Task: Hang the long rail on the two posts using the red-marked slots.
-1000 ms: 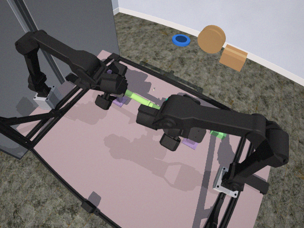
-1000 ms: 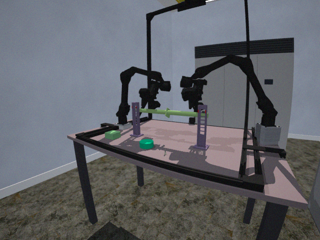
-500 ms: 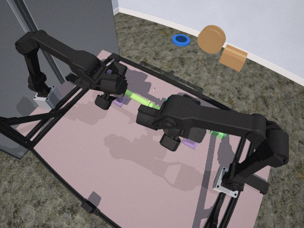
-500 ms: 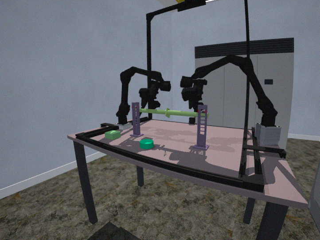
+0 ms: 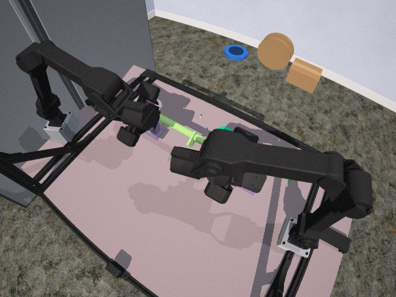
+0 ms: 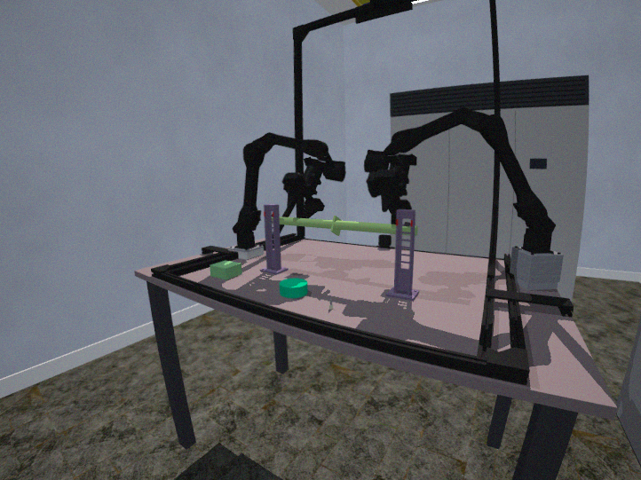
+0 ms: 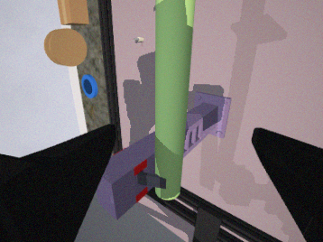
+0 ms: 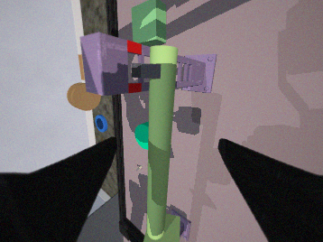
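Note:
The long green rail point(image 5: 178, 127) point(image 6: 352, 227) point(image 7: 173, 72) point(image 8: 160, 117) hangs between the two purple posts point(image 6: 273, 245) point(image 6: 404, 255) near their tops and looks about level. In the left wrist view its dark hook point(image 7: 151, 179) sits in the slot between the red marks point(image 7: 141, 166) of one post point(image 7: 122, 181). In the right wrist view the other hook point(image 8: 146, 71) sits between the red marks point(image 8: 133, 47) of the other post point(image 8: 101, 68). My left gripper point(image 7: 184, 133) point(image 6: 392, 202) and my right gripper point(image 8: 168, 142) point(image 6: 302, 202) are wide open. Each hovers above the rail with gaps on both sides.
A green box point(image 6: 225, 269) point(image 8: 149, 20) and a green disc point(image 6: 293, 287) point(image 8: 142, 136) lie on the table near the right arm's post. A black frame point(image 6: 342, 335) edges the table and carries a tall gantry point(image 6: 296, 127). A grey cabinet point(image 5: 82, 19) stands behind.

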You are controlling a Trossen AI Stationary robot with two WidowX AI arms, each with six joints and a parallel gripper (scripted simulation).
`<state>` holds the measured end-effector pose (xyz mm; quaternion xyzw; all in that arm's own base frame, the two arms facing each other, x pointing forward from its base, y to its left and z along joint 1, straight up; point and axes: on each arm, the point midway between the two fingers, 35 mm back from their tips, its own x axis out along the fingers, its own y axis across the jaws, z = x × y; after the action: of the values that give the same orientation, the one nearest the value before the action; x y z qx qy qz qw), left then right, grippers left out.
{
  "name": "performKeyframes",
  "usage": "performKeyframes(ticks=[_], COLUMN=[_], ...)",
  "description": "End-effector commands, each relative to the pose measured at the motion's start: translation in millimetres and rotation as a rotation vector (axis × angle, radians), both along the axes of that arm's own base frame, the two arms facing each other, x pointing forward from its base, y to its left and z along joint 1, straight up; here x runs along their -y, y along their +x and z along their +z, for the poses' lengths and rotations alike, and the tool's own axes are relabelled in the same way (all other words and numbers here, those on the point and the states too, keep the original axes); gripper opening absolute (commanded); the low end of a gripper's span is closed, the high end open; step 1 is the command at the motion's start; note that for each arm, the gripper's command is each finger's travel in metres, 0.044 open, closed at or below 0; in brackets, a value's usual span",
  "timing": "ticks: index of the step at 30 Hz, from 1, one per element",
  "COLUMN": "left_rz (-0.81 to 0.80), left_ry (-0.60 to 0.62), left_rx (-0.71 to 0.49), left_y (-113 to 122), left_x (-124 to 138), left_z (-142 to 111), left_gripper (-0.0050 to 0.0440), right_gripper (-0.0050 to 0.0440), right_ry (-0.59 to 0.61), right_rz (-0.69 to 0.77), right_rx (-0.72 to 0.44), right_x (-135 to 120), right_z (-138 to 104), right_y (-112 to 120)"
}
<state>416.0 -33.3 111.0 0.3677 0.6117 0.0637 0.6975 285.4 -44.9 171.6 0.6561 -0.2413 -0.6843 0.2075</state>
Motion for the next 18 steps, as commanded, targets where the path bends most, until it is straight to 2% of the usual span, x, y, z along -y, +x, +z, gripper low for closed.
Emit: performKeyframes(ticks=[1,9,18], left_rz=[-0.003,-0.004,-0.004], left_ry=[0.003,0.006,0.007], left_rx=[0.006,0.008,0.008], left_y=[-6.8,-17.8,-18.2], left_x=[14.4,32.7,33.2], left_z=[2.1,2.6,2.6], left_gripper=[0.044,0.044,0.044], right_gripper=[0.044,0.044,0.044], right_ry=[-0.001,-0.012,-0.012], right_rz=[0.009,0.024,0.025], right_rx=[-0.02,-0.049,-0.05], right_x=[-14.9,-35.4,-36.0], right_z=[-3.7,-7.5,-7.7], right_y=[3.0,3.9,3.9])
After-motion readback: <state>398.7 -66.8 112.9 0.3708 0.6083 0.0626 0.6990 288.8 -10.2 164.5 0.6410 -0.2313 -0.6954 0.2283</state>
